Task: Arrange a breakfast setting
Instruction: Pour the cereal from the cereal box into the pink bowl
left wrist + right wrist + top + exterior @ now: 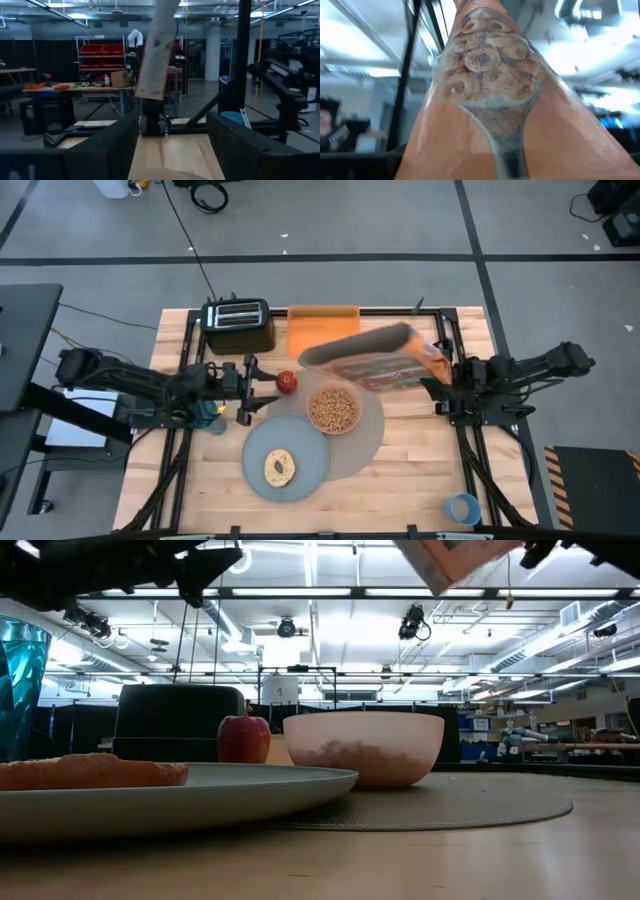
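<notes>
Right end effector (440, 372) holds cereal box (370, 358) above bowl (333, 409).

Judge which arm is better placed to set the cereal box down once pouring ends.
Right. The right gripper already holds the cereal box, tilted above the pale pink bowl, which has cereal in it. The left gripper is open and empty beside the red apple, so a handover would be needed.

taupe mat (365, 442), plain. grey plate (305, 470) with tan bagel (279, 468). pale pink bowl (334, 410), brown cereal inside. red apple (287, 382). black toaster (238, 325). orange tray (322, 327). orange cereal box (490, 100) printed with brown rings and a grey spoon. small blue cup (462, 508). teal faceted glass (20, 685).
</notes>
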